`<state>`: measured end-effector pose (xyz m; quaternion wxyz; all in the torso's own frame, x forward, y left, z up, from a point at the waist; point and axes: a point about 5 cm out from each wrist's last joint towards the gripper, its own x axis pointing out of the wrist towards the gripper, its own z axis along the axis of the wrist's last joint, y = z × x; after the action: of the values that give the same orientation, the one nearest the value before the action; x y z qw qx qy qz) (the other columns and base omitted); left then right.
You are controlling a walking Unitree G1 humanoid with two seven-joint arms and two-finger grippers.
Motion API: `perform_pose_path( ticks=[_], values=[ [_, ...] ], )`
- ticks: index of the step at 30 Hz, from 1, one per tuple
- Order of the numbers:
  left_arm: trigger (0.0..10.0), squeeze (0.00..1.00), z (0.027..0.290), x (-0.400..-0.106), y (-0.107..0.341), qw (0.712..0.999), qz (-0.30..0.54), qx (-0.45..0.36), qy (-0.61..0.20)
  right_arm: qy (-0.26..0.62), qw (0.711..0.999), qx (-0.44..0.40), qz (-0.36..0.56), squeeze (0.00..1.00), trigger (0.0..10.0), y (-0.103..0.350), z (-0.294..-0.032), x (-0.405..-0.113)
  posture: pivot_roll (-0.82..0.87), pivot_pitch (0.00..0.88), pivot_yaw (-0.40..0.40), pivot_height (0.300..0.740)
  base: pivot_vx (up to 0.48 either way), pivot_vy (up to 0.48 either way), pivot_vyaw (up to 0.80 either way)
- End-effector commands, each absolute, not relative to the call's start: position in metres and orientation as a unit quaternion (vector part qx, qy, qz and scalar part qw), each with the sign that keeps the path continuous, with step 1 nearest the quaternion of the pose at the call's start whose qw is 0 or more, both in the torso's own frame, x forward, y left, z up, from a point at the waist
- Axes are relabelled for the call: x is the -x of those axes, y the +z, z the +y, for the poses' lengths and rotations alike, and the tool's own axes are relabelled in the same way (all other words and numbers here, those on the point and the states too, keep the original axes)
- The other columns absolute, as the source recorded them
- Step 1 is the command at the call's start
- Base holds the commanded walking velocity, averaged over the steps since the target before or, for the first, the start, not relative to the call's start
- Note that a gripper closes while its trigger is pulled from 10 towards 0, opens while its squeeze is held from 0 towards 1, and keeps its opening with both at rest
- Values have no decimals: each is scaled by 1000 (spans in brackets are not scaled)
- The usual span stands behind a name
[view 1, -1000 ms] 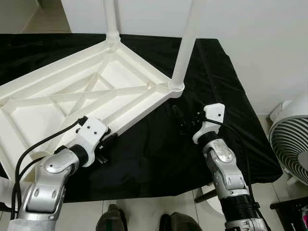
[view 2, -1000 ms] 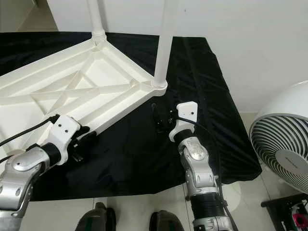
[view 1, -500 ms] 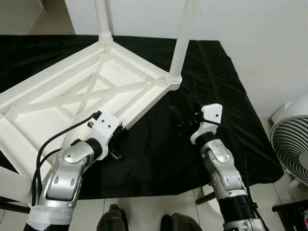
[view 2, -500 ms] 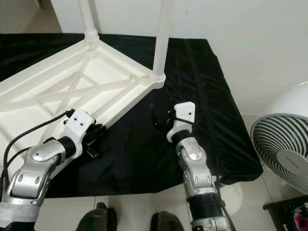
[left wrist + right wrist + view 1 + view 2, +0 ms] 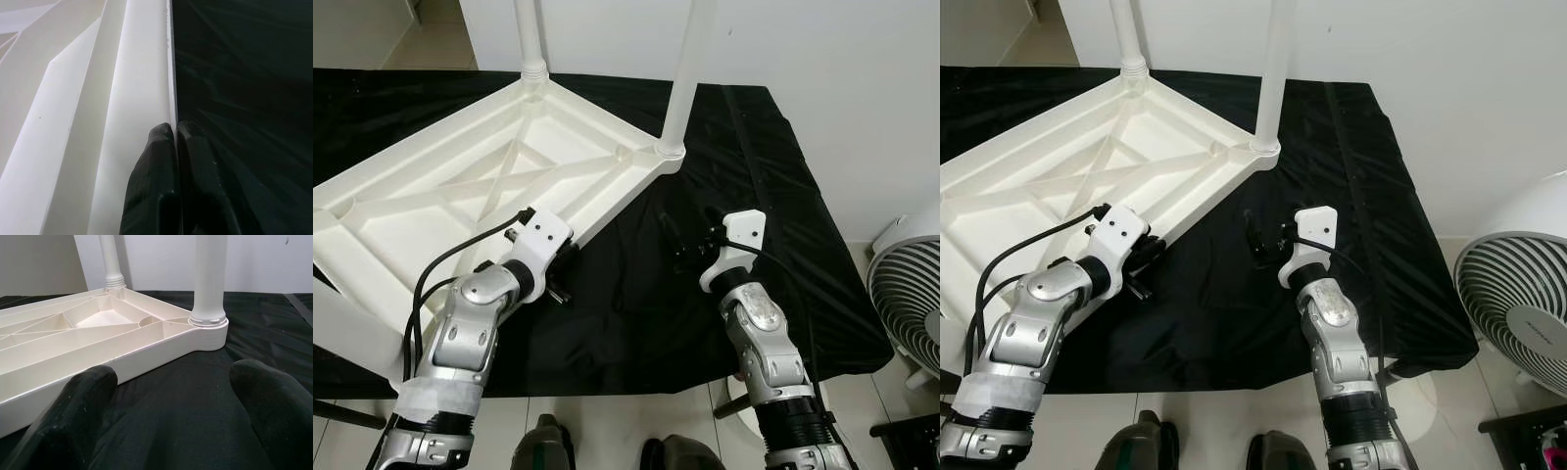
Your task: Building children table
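I have the white tabletop (image 5: 480, 196) lying upside down on a black cloth (image 5: 764, 196), ribs up, its near long edge running diagonally from lower left to a corner near the middle of my head view. Two white legs stand upright in its sockets: the near leg (image 5: 683, 78) at that corner, the far leg (image 5: 530, 39) at the back corner. My left gripper (image 5: 560, 279) sits at the tabletop's near edge, about midway along it. In the left wrist view its two fingers (image 5: 156, 176) are closed on the thin lip of the edge where it meets the cloth, one on each side; the lip is caught between them. My right gripper (image 5: 690, 245) hovers low over the cloth just in front of the near-leg corner, not touching the tabletop. In the right wrist view its fingers (image 5: 83, 401) stand wide apart with only cloth between them, pointed at the near leg's base. A white fan (image 5: 906, 294) stands on the floor to the right, past the cloth's edge. The robot's feet (image 5: 548, 450) show at the bottom on pale tile.
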<state>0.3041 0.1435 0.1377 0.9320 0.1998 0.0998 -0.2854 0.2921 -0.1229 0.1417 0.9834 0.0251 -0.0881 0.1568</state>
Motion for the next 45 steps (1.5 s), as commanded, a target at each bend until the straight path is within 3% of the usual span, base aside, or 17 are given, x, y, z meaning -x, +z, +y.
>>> perform_pose_path(
  ticks=[1, 6, 7, 13, 14, 15, 21, 22, 23, 26, 27, 34, 45],
  values=[
    [0, 0, 162, -311, 130, 958, 99, -216, -162, 152, 984, -28, -85, 0, 10000, 142, -125, -292, 9, 95, -30, 740, 0, 0, 0],
    [0, 0, 168, -317, 130, 956, 99, -228, -159, 150, 984, -30, -86, 0, 10000, 143, -124, -293, 9, 98, -29, 740, 0, 0, 0],
    [706, 0, 172, -320, 131, 955, 98, -232, -156, 149, 984, -31, -87, 0, 10000, 143, -124, -293, 10, 101, -28, 740, 0, 0, 0],
    [588, 0, 180, -327, 137, 956, 91, -237, -149, 149, 984, -33, -87, 0, 10000, 143, -123, -293, 10, 102, -27, 740, 0, 0, 0],
    [4314, 0, 180, -328, 139, 956, 88, -235, -154, 150, 984, -33, -87, 0, 10000, 143, -123, -293, 8, 103, -25, 740, 0, 0, 0],
    [10000, 0, 177, -328, 140, 956, 88, -222, -168, 150, 984, -33, -87, 0, 10000, 143, -123, -292, 7, 103, -24, 740, 0, 0, 0],
    [10000, 0, 167, -323, 145, 958, 75, -191, -202, 150, 984, -33, -87, 0, 10000, 143, -123, -291, 4, 105, -24, 740, 0, 0, 0],
    [10000, 773, 161, -320, 150, 958, 60, -173, -219, 150, 984, -33, -87, 0, 10000, 143, -123, -291, 4, 106, -24, 740, 0, 0, 0],
    [10000, 1000, 153, -314, 158, 956, 40, -160, -242, 150, 984, -32, -86, 0, 10000, 143, -124, -290, 5, 105, -25, 740, 0, 0, 0],
    [10000, 1000, 148, -309, 165, 952, 17, -162, -257, 150, 984, -32, -85, 0, 10000, 142, -124, -290, 9, 105, -24, 740, 0, 0, 0],
    [10000, 0, 142, -300, 170, 944, -5, -179, -277, 150, 985, -30, -84, 0, 10000, 141, -124, -291, 13, 104, -26, 740, 0, 0, 0],
    [10000, 0, 130, -277, 169, 935, -43, -185, -300, 155, 984, -27, -82, 0, 10000, 139, -122, -292, 30, 105, -29, 740, 0, 0, 0],
    [10000, 0, 141, -246, 176, 968, -100, -92, -210, 157, 984, -14, -80, 0, 10000, 137, -122, -300, 75, 102, -46, 740, 0, 0, 0]
  ],
)
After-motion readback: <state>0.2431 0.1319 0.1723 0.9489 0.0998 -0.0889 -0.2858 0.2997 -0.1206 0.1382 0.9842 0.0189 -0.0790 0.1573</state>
